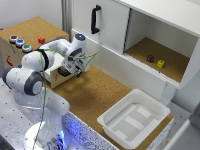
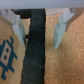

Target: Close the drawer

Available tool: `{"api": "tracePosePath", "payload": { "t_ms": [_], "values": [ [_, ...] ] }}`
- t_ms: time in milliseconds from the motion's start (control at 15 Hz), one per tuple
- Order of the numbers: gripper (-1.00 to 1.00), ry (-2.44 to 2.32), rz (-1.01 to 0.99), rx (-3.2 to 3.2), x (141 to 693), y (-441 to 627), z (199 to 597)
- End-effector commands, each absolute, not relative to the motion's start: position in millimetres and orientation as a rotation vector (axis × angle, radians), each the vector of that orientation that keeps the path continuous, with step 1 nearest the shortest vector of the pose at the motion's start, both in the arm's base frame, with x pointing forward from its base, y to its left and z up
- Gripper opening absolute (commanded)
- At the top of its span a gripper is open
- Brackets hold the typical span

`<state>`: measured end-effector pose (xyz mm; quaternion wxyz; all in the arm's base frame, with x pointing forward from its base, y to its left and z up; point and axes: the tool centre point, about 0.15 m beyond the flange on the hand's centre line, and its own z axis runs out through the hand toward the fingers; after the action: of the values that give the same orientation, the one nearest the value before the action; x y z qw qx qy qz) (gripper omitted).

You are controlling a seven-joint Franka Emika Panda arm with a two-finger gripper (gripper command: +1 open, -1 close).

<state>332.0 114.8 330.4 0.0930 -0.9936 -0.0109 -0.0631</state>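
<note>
We're right at the drawer, still ajar on the cork-topped box; gripper spread wide astride its black handle. We'd push squarely, keeping centred.

Box set on the desk at the exterior view's left; three buttons and a small block carried on its top. Drawer found at the box's front, the end effector placed right at it. In the wrist view the handle is seen between the two fingers (contact cannot be told). Cabinet door stood behind the desk. Open compartment set to the door's right in the exterior view, two small objects lying in it. Tub placed on the desk toward the exterior view's right, well apart from the box.
</note>
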Motion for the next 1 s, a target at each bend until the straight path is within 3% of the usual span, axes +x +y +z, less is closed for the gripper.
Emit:
{"api": "tracePosePath", "payload": {
  "t_ms": [0,933],
  "values": [
    [-1.0,-0.036,-0.245,-3.012,329,134,322],
    [-1.0,-0.384,-0.246,-2.919,360,276,311]
  ]
}}
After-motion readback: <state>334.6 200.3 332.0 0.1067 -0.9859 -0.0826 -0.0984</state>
